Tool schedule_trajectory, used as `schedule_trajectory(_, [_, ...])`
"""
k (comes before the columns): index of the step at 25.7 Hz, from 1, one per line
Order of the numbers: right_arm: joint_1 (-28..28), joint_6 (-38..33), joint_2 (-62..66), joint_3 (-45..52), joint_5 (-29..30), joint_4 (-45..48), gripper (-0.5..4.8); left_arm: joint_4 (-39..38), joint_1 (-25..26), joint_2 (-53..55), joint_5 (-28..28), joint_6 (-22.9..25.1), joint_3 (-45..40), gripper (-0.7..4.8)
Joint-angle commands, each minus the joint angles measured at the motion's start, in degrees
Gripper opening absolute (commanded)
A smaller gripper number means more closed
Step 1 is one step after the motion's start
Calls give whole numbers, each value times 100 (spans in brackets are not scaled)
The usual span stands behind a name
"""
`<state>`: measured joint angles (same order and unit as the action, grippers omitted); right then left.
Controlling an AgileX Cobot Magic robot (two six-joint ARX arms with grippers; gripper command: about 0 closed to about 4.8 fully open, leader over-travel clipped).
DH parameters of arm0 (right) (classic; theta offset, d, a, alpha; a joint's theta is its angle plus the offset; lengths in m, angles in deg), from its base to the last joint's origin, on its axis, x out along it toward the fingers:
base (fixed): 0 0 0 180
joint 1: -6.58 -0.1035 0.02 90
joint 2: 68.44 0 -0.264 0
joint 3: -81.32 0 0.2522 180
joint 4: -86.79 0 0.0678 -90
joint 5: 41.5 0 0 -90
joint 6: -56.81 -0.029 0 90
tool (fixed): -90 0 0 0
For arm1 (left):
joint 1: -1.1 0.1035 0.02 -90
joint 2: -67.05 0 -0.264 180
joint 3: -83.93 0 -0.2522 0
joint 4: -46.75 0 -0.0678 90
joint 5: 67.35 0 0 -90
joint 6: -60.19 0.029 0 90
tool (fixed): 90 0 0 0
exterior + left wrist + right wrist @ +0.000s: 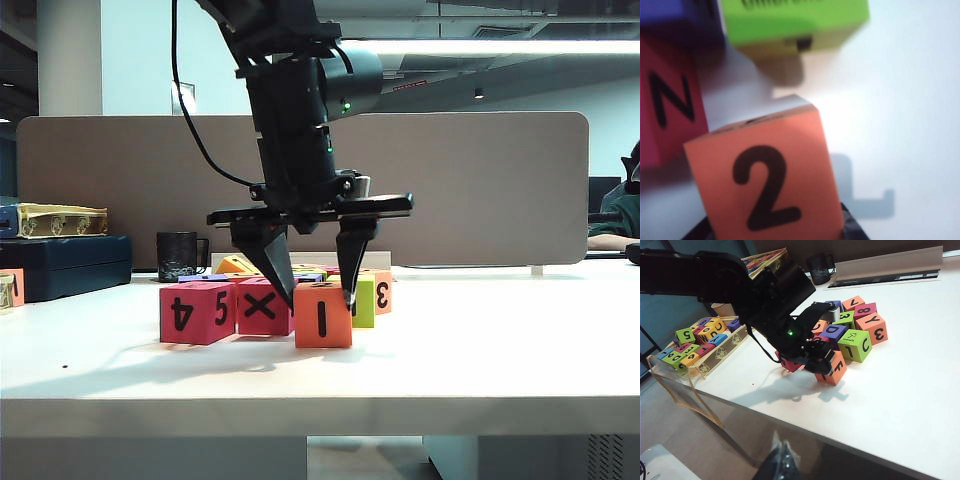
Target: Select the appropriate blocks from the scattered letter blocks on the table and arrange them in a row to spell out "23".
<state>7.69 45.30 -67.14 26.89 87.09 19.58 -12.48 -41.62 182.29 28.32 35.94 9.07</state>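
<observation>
Orange block (323,315) sits between left claw's (320,296) fingers; right claw shut.

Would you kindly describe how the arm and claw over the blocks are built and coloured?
The left arm is glossy black with a small green indicator light and a black cable trailing off it. Its left claw has a flat black crossbar carrying two tapering, pointed black fingers. Only the fingertips of the right claw are in view.
</observation>
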Motion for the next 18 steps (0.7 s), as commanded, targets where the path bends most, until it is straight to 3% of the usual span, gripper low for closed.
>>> schedule_trajectory(1, [-4, -2, -13, -15, -13, 52, -1, -435, -15, -160, -232, 15, 9, 259])
schedule_trajectory(7, [-4, -2, -13, -15, -11, 52, -1, -782, -81, -221, -693, -61, 4, 259])
schedule_trajectory(14, [-4, -2, -13, -15, -11, 50, -1, -739, -319, -210, -658, -146, 4, 260])
schedule_trajectory(18, [-4, -2, -13, -15, -11, -2, -1, -715, -323, -210, -699, -219, 4, 288])
